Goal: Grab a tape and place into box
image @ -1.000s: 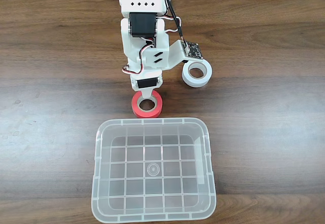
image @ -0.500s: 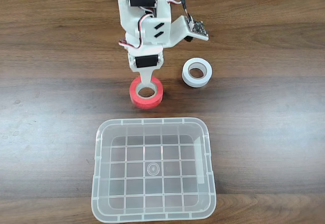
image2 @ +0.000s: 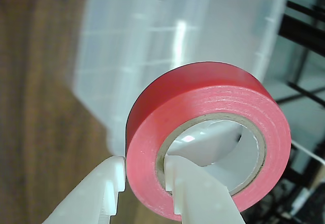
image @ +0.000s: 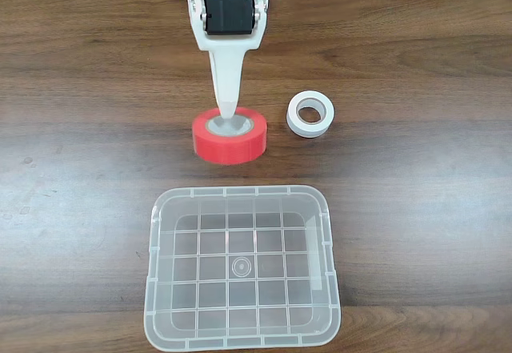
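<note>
— Where's the tape (image: 229, 136) right now?

— Clamped in my gripper (image2: 144, 176). In the wrist view one finger sits inside the ring against the grey-brown core and the other presses the outside of the red-orange wall, so the jaws are closed on one side of the roll. In the fixed view it shows in the upper middle of the frame, under my white finger, and from its size and angle I judge it lifted off the wooden surface (image: 80, 169), though I can't be certain of that.

— And the box (image: 242, 335)?

— Lower centre of the fixed view, open side up, grid bottom showing, nothing in it. It lies straight down the frame from the tape, almost in line. The roll's lower edge is near the box's top rim but not over it.

— So what does the move turn on?

— Carrying the roll down the frame, past that near rim, until it hangs over the grid. Little sideways shift seems needed.

— Anything in the way?

— The white roll (image: 310, 114) sits to the right of the tape, apart from it and off my path.
</note>
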